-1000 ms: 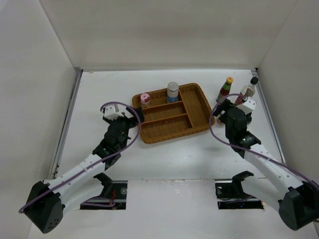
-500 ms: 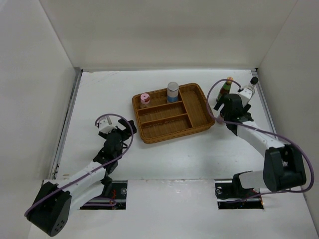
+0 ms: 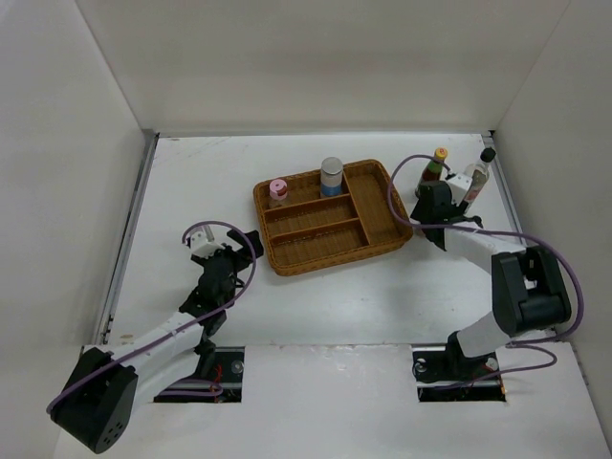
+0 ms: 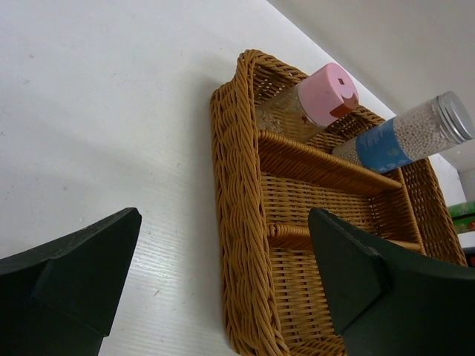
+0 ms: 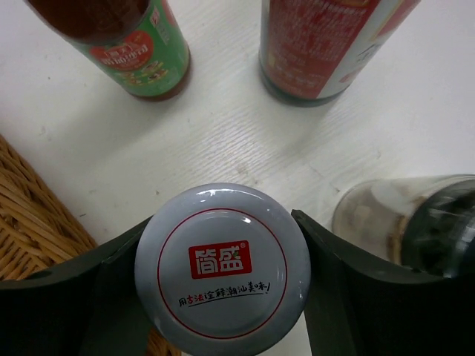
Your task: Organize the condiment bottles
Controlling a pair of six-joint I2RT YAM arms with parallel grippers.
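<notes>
My right gripper (image 5: 221, 239) is shut on the white-lidded jar (image 5: 223, 267), one finger on each side of its lid. The jar stands on the table just right of the wicker tray (image 3: 287, 263). In the top view the right gripper (image 3: 432, 198) covers this jar. Beyond it stand the slim green yellow-capped bottle (image 5: 126, 44) (image 3: 433, 170) and the dark-red black-capped sauce bottle (image 5: 326, 44) (image 3: 478, 172). The dark shaker (image 5: 415, 222) is close on the right. The pink-lidded jar (image 3: 278, 189) (image 4: 315, 104) and the grey-capped blue-label jar (image 3: 331, 176) (image 4: 404, 133) stand in the tray's far compartments. My left gripper (image 3: 244, 239) (image 4: 223, 222) is open and empty at the tray's left rim.
The tray (image 4: 234, 185) has several compartments, and its near ones hold nothing. White walls enclose the table on the left, back and right. The right wall (image 3: 535, 172) is close behind the bottles.
My right gripper has come down beside the tray and now sits round the white-lidded jar. My left gripper drew back from the tray's left side and lowered.
</notes>
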